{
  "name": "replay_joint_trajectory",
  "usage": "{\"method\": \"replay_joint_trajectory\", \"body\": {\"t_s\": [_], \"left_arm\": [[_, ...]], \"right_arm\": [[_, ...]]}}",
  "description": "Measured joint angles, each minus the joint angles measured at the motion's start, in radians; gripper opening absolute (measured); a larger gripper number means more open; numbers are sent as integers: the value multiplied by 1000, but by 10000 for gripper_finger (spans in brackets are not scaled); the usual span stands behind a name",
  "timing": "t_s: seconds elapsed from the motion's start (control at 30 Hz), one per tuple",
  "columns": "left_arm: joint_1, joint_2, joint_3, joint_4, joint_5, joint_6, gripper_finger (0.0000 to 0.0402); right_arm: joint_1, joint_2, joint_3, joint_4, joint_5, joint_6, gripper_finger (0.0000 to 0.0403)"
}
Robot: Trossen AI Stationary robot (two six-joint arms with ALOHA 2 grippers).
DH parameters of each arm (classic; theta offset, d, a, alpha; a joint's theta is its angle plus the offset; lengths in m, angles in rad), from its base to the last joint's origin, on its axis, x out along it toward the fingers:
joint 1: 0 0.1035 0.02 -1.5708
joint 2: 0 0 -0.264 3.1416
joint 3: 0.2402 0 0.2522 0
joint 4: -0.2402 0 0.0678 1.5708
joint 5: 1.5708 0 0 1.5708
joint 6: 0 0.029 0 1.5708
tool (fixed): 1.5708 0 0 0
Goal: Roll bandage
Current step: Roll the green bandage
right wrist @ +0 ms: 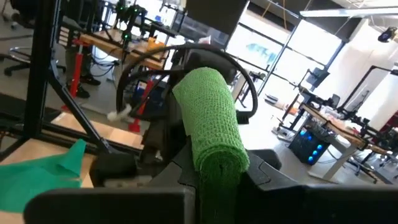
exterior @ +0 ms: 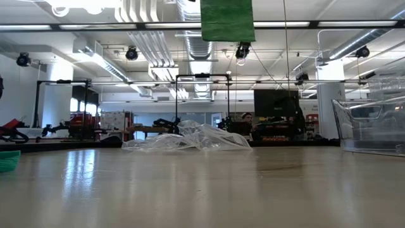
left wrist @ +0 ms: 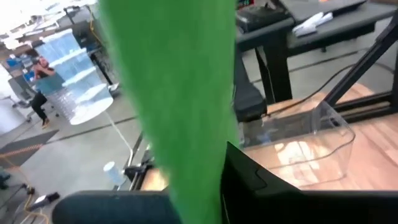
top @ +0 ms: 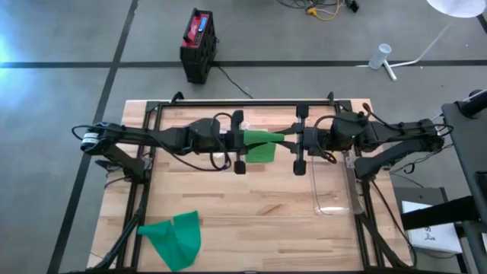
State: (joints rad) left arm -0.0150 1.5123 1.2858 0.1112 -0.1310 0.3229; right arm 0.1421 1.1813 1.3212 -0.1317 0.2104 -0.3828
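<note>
High view: at seven o'clock on the tabletop (top: 251, 205), a loose green bandage (top: 173, 238) lies near the front-left corner. Toward twelve, mid-air, the left gripper (top: 240, 143) and right gripper (top: 298, 141) face each other, each clamped on an end of another green bandage (top: 261, 143). A clear bin (top: 333, 186) sits at three o'clock.

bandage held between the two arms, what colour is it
Green, the bandage has a knitted, crepe-like weave; clearest in the right wrist view.

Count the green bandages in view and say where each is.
2. One green bandage is held in the air between both grippers; another bandage lies loose near the table's front left edge. None seems hidden.
</note>
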Motion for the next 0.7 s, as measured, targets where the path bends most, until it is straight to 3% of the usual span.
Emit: {"method": "replay_joint_trajectory", "body": {"t_s": [0.23, 0.4, 0.6, 0.7], "left_arm": [[9, 31, 0, -47, -8, -1, 0], [9, 46, -18, -61, -10, -17, 0], [9, 41, -49, 46, -22, 58, 0], [7, 14, -42, 48, -117, 128, 2]], "right_arm": [[-3, -50, 34, -1, 11, 70, 41], [-5, -97, 36, -4, 133, 29, 38], [-5, -97, 12, -17, 148, 33, 38], [-5, -81, -3, -17, 150, 39, 37]]}}
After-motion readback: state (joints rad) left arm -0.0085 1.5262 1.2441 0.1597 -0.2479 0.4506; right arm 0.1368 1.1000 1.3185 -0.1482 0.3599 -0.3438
